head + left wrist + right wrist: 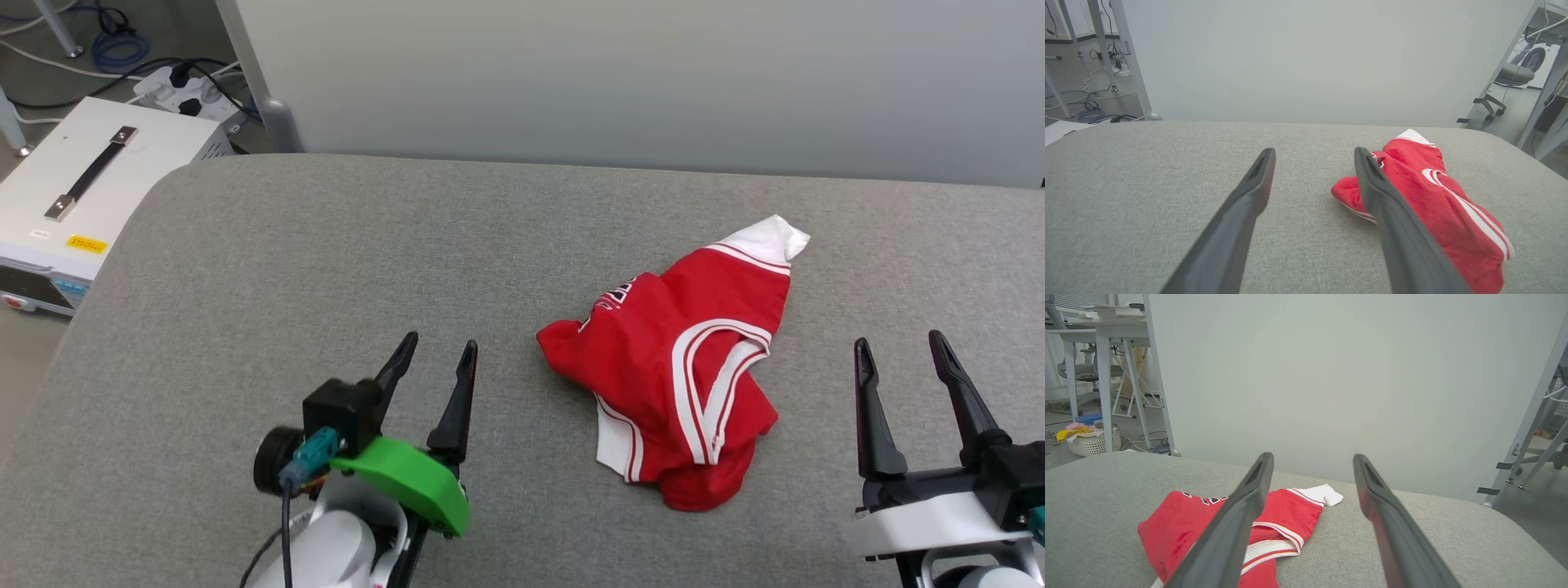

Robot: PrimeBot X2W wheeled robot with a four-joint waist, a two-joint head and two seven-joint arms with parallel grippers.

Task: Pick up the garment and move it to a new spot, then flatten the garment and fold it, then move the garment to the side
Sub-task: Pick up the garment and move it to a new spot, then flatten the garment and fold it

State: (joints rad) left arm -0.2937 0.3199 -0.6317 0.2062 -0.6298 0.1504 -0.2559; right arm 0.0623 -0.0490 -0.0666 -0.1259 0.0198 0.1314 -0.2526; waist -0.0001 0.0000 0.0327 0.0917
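The garment [682,367] is a red jersey with white striped trim, lying crumpled in a heap on the grey padded table [326,261], right of centre. A white corner sticks out at its far end. My left gripper [439,347] stands open to the left of the heap, apart from it, with nothing between its fingers. My right gripper [896,343] is open too, off to the right of the heap. In the left wrist view the garment [1429,196] lies beside my right-hand finger. In the right wrist view the garment [1188,526] lies low on the left.
A pale partition wall [637,73] stands behind the table's far edge. Left of the table a white equipment case [82,188] sits on the floor, with cables and a power strip [184,90] behind it. Desks and chairs stand further off.
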